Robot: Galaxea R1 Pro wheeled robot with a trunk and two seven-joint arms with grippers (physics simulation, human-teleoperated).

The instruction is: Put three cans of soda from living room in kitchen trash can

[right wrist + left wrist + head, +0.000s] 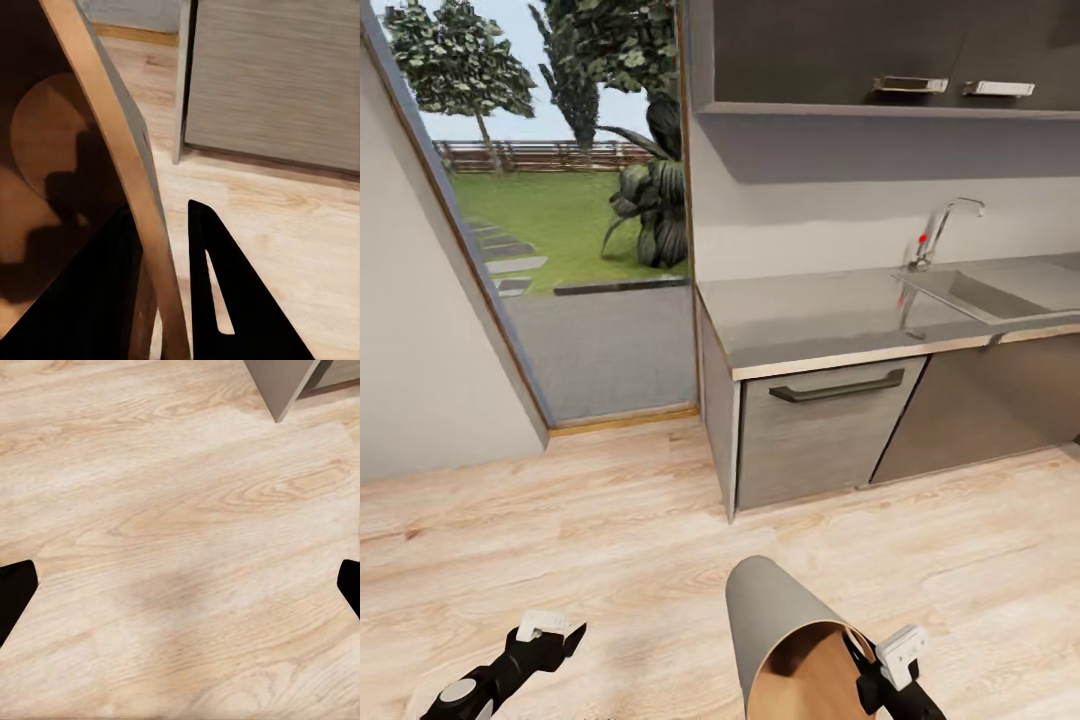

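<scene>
Right gripper point(169, 300): nearest the camera; its two dark fingers straddle the bin's rim, one inside the brown wall and one outside, clamped on the thin edge.
Bin point(780, 620): held by that gripper, tilted with its mouth toward the robot and its grey base pointing toward the cabinets; it appears lifted off the floor, though I cannot tell this for certain.
Bin shape: tapered cylinder, narrow at the closed end, wide round rim, flat round bottom visible inside.
Bin material: smooth matte grey outside, plain brown inside; nothing shows in the visible part.
Bin handling: probably light and stiff, with a thin wall; a pinch at one point of the rim lets it hang and swing, so it may slip or twist in the gripper. A grip deeper over the rim would likely steady it.
Left gripper point(550, 635): black with a white block; its fingers stand wide apart over bare floor and hold nothing.
Floor point(180, 547): pale wood planks with a wavy grain, smooth.
Worktop point(810, 320): grey, glossy, with a pale wood edge.
Sink point(1000, 290): steel, set into the worktop, with a curved tap point(945, 225).
Cabinets: grey-brown fronts, one with a dark bar handle point(838, 386).
Doorway point(560, 200): opens on grass and trees.
</scene>
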